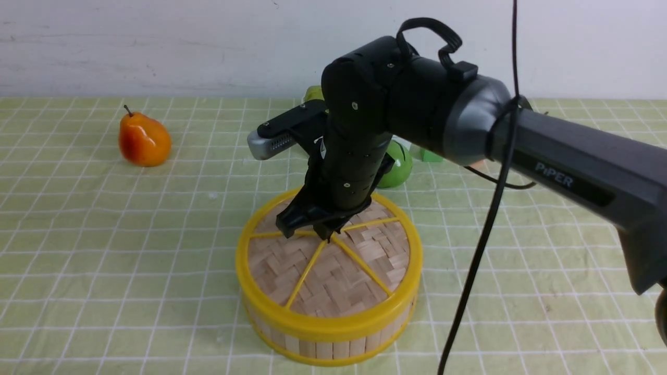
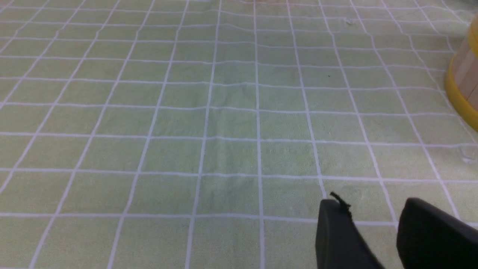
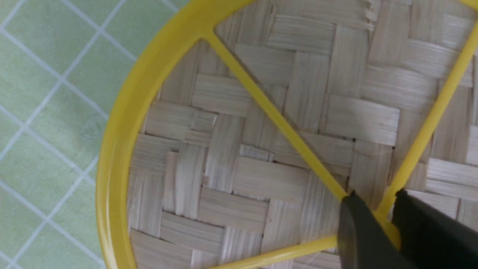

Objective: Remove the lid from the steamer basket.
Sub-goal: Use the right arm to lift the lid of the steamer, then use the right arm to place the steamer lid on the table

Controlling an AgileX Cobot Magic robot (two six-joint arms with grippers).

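The steamer basket stands on the checked cloth in the middle of the front view, with bamboo slats between yellow rims. The woven lid sits flat on top of it. My right gripper comes down from above onto the lid's middle. In the right wrist view, the right gripper has its two black fingers pressed on either side of the yellow centre knob, where the spokes meet. The lid fills that view. My left gripper hovers over bare cloth, open and holding nothing, with the basket's wall off to one side.
An orange pear lies at the back left. Green objects sit behind the right arm, partly hidden. A black cable hangs down in front of the basket's right side. The green checked cloth covers the table.
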